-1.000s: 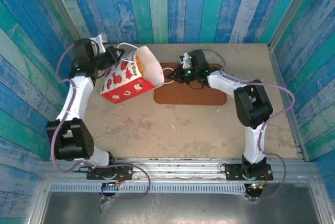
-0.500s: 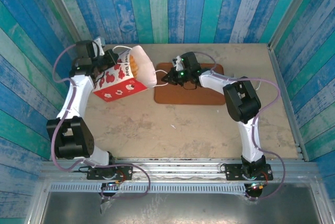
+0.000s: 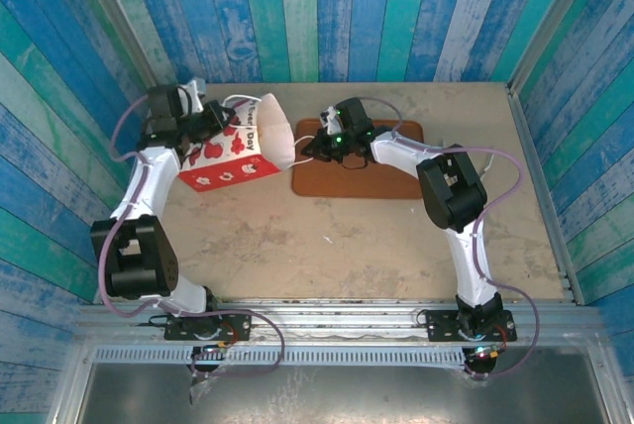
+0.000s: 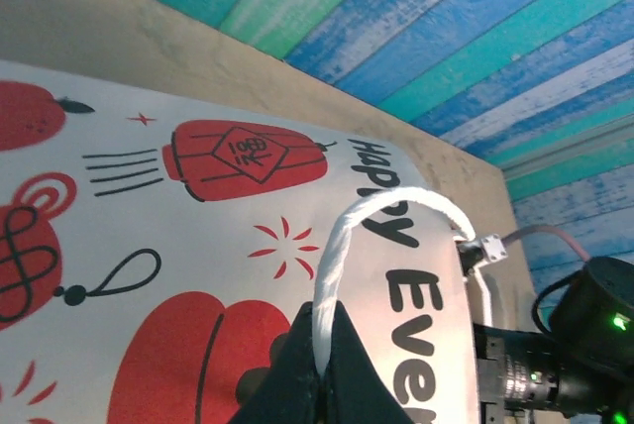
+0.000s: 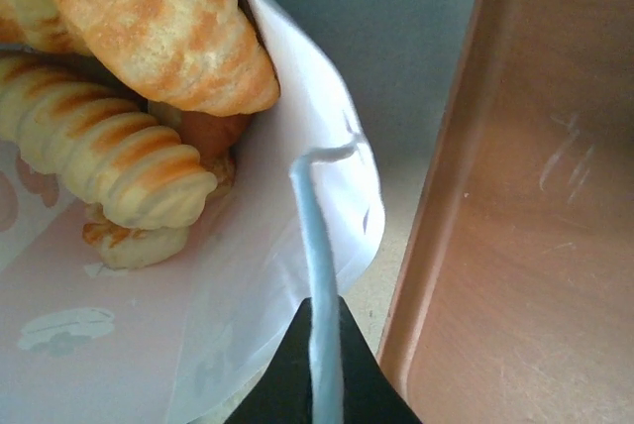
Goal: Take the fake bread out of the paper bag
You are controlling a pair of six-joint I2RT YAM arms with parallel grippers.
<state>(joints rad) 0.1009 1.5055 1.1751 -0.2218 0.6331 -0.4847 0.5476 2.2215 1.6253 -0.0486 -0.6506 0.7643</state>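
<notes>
Where the left arm [image 3: 139, 196] reaches: the far left of the bench [image 3: 347, 246], with its wrist turned in toward the bag.
Left jaws: pressed together, pinching a white loop handle [image 4: 332, 265] of the paper bag [image 3: 230, 152]. In the left wrist view the twisted cord arches up from the tips and over the printed side.
Paper bag: tipped onto its side at the far left-centre of the bench, base to the left and open mouth turned right toward the tray. Whether its lower edge rests on the bench cannot be told.
Bag print: red lanterns and black lettering on white [image 4: 198, 246], facing up.
Bread: inside the bag, just behind the mouth. The right wrist view shows a golden ridged croissant [image 5: 149, 18] at the top, a paler ridged one [image 5: 109, 152] below it and an orange-brown roll tucked between them.
Right jaws: pressed together, pinching the other thin handle [image 5: 319, 246] at the rim of the bag's mouth.
Tray [image 3: 386, 184]: flat and brown, lying on the bench just beside the bag's mouth, with its edge close to the right jaws.
Right arm [image 3: 451, 191]: rises from the near right and reaches left across the tray.
</notes>
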